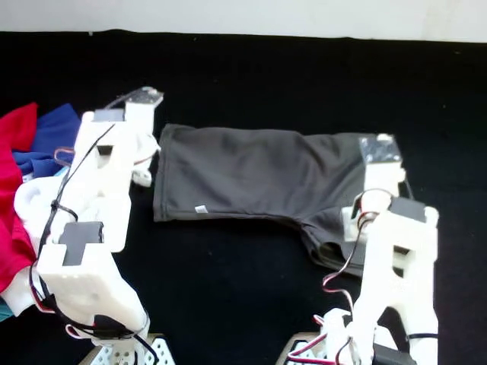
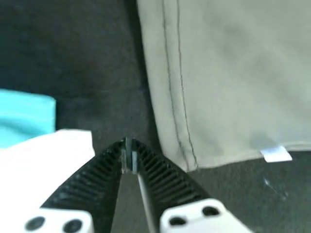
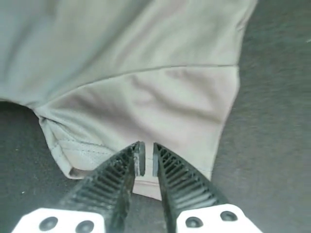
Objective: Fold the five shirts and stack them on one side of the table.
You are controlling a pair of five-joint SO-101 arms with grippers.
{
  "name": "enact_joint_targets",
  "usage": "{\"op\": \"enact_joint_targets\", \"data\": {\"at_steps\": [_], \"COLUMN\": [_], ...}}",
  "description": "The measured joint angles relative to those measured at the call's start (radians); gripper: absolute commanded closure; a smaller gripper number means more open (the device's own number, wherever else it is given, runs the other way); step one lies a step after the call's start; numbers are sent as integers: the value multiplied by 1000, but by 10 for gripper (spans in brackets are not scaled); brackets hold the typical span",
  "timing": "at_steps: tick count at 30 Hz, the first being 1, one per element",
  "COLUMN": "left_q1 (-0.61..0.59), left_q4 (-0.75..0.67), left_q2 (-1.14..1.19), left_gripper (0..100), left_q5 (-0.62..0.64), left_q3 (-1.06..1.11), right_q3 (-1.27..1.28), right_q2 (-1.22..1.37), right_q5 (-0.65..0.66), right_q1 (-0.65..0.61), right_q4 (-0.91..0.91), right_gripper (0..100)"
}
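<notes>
The black desk (image 1: 251, 68) carries everything. A dark grey shirt (image 1: 243, 171) lies across its middle, flat and lengthwise between the two arms. It looks partly folded, with the body a neat band and the sleeve end bunched toward the right. Laid out this way, each arm has one end of the shirt within reach.

At the desk's left edge sits a loose heap: a red shirt (image 1: 11, 190), a blue shirt (image 1: 49, 137) and a sliver of teal cloth (image 2: 24, 116). These are unfolded and appear to be waiting their turn, parked clear of the working space.

The left arm (image 1: 91, 205) stands between that heap and the grey shirt. The right arm (image 1: 392, 258) stands at the shirt's other end.

The left end effector (image 2: 129, 148) is closed tip to tip on nothing. It sits over bare desk just beside the shirt's hem corner, not touching the cloth.

The right end effector (image 3: 146, 150) is narrowed to a slit. It hangs over the sleeve (image 3: 160, 111) near its edge, and no fabric is visibly pinched.

My judgement is that both are placed to take opposite ends for the next fold, and would need to widen first. A small white label (image 2: 275, 154) pokes out at the hem and marks that edge.
</notes>
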Motion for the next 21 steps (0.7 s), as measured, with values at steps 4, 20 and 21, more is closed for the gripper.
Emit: {"op": "enact_joint_targets", "data": {"at_steps": [4, 20, 21], "left_q1": [55, 155, 153], "left_q4": [83, -256, -269], "left_q2": [0, 296, 298], "left_gripper": [991, 991, 991], "left_q5": [74, 133, 133], "left_q3": [-163, -201, -201], "right_q3": [-155, -692, -741], "right_q2": [0, 560, 606], "right_q5": [0, -184, -193], "right_q1": [2, 20, 17], "right_q4": [64, -15, -15], "right_gripper": [954, 954, 954]}}
